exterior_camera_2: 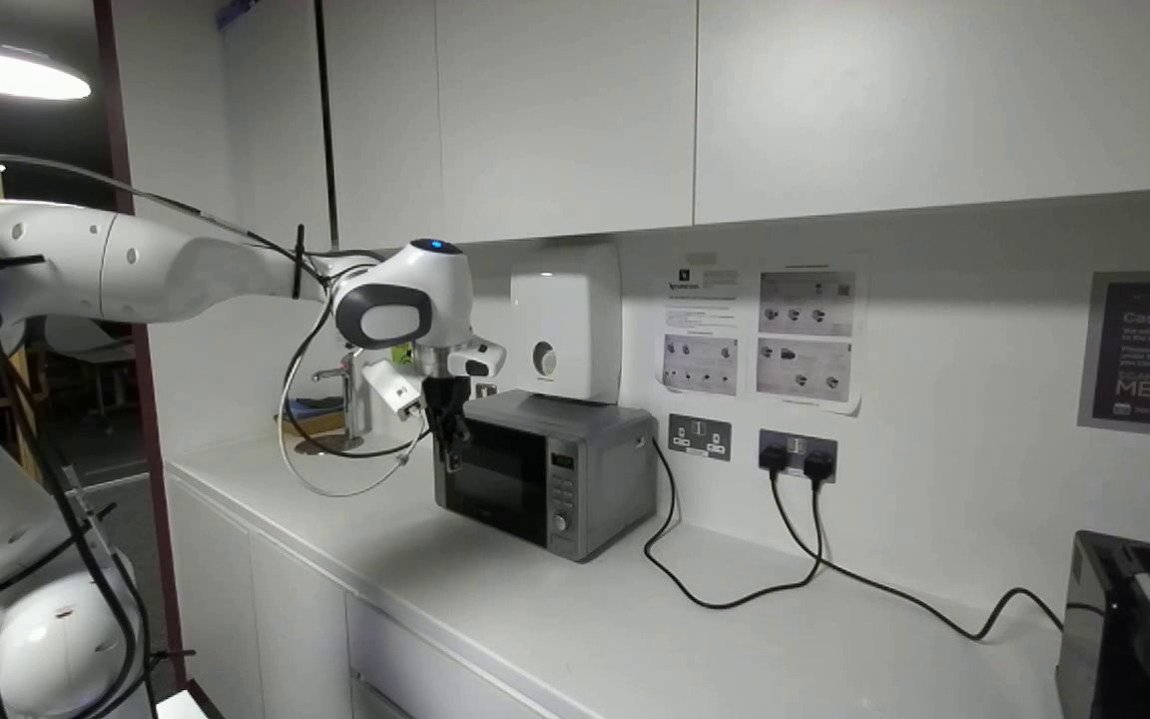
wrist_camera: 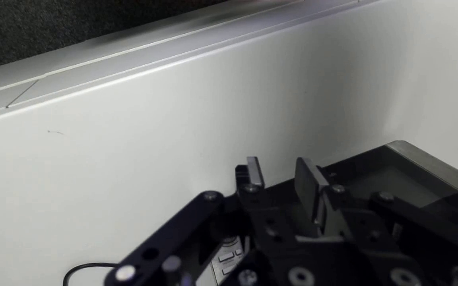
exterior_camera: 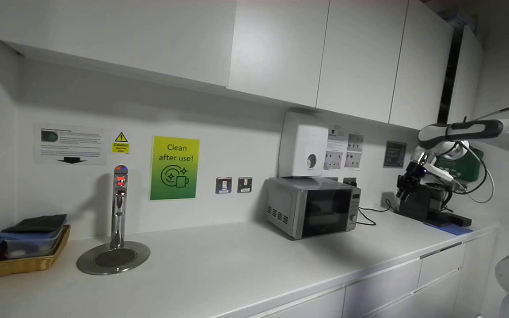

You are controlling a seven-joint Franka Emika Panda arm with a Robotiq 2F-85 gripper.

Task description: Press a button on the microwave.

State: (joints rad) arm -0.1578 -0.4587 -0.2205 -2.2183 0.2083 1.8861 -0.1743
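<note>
Microwave [exterior_camera: 309, 207]: sits upright on the counter [exterior_camera: 237, 269], just beneath the white dispenser [exterior_camera: 303, 143], with contact between the two hard to judge. Runs off the right and bottom of the wrist view, with much of the front buried there under the gripper [wrist_camera: 280, 172] and only a scrap of control panel [wrist_camera: 229, 260] glimpsed through the gaps in it. Loses the left of its door window [exterior_camera_2: 505, 474] behind the gripper in an exterior view, with the display [exterior_camera_2: 563, 461] too blurred to read and the markings on the buttons [exterior_camera_2: 563, 489] too small to make out. Turns its vents [exterior_camera: 277, 215] to the camera in an exterior view, hiding the opposite flank. Faces out from the dispenser's wall [exterior_camera: 248, 137], toward the counter's front edge, with the long axis sideways below the dispenser, roughly parallel to wall and edge. Farther out from the wall than the dispenser, the gripper on its white arm [exterior_camera_2: 216, 270], clear of the microwave, with pads [wrist_camera: 307, 186] parted by a moderate gap and pale counter and dark door window visible between. Also cut off, at the side edge of both exterior views, the rear of the arm. Well along the counter from the dispenser, a black machine [exterior_camera_2: 1114, 639], cropped by the right edge in an exterior view.
</note>
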